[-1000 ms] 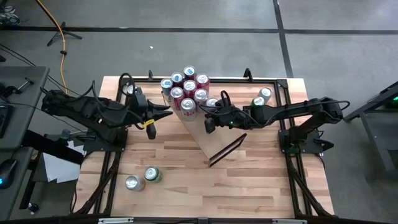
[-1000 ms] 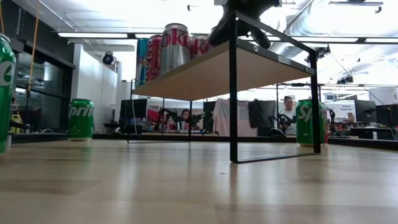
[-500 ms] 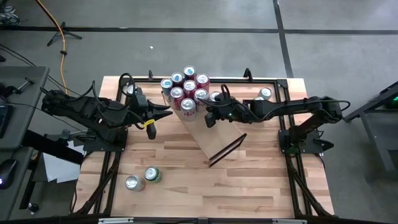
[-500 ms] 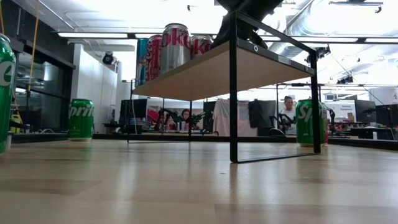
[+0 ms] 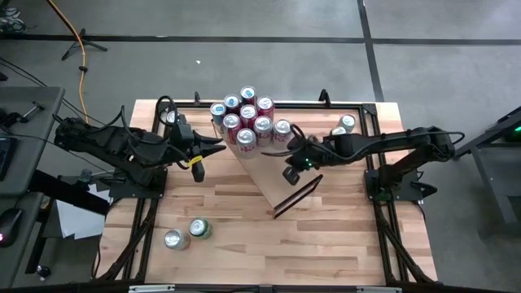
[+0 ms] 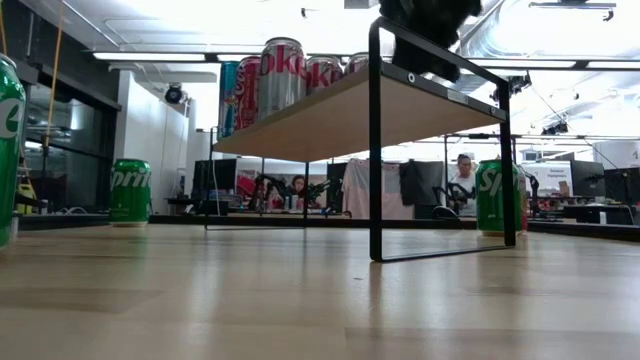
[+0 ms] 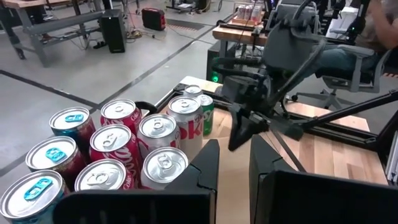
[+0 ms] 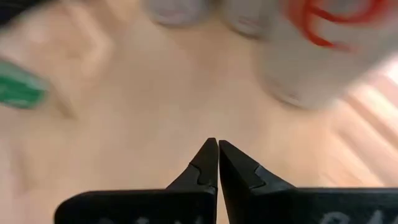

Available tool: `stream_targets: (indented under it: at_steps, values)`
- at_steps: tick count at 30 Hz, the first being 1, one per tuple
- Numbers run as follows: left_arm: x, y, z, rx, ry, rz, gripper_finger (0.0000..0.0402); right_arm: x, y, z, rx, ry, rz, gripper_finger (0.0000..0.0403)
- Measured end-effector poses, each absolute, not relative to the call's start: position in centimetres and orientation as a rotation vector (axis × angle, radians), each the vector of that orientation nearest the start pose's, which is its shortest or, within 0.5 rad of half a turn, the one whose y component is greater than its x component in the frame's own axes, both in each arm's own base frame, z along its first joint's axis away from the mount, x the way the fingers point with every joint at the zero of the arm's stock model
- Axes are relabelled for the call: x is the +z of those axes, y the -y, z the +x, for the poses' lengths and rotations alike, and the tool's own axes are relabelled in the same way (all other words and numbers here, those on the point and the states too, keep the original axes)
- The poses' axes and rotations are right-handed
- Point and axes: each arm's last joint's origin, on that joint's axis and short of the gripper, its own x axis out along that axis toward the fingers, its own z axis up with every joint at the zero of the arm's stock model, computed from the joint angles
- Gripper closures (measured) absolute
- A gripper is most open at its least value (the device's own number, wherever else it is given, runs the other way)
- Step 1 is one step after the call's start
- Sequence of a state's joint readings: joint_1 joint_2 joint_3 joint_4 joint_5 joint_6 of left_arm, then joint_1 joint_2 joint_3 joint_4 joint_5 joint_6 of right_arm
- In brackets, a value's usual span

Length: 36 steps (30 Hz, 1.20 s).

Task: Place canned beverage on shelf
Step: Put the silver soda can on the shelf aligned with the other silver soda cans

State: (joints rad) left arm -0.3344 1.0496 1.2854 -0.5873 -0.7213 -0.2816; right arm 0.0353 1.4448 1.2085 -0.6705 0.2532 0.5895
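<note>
The shelf [image 5: 262, 172], a pale plank on a black frame [image 6: 375, 150], stands slantwise in the middle of the table. Several cans [image 5: 247, 118] stand upright on its far end, red, silver and blue ones [image 7: 140, 146]. The can nearest my right arm [image 5: 282, 128] stands at the cluster's right edge. My right gripper [image 5: 290, 174] hangs shut over the bare plank, apart from the cans, and tips downward [image 8: 217, 144]. My left gripper [image 5: 220, 147] waits left of the cans, its fingers a little apart [image 7: 234, 149] with nothing between them.
Two cans [image 5: 343, 126] stand at the table's far right, and two more [image 5: 187, 233] stand at the near left. Green cans [image 6: 130, 190] [image 6: 497, 195] show behind the shelf in the low view. People sit in the room beyond [image 6: 462, 170].
My right gripper, shut all along, has drawn back from the cans along the shelf toward the table's near right, and has rolled and tipped further downward. The rightmost can now stands uncovered.
</note>
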Motion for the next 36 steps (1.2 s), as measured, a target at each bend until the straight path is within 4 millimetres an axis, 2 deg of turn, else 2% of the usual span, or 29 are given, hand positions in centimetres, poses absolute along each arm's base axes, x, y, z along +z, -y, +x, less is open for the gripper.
stream_targets:
  at_steps: [6, 12, 23, 36]
  values:
    - [41.7, 4.6, 19.2, 0.423, -0.249, -0.093, 0.0402, 29.1, 0.6, 29.8, -0.575, -0.766, 0.367, 0.0403]
    - [41.7, 4.6, 19.2, 0.426, -0.248, -0.093, 0.0402, 29.4, 1.9, 30.0, -0.601, -0.731, 0.341, 0.0403]
    - [41.7, 4.6, 19.2, 0.427, -0.248, -0.092, 0.0401, 29.9, 3.3, 30.5, -0.595, -0.664, 0.310, 0.0403]
    - [41.7, 4.6, 19.2, 0.439, -0.247, -0.078, 0.0401, 30.5, 3.2, 31.0, -0.485, -0.629, 0.228, 0.0403]
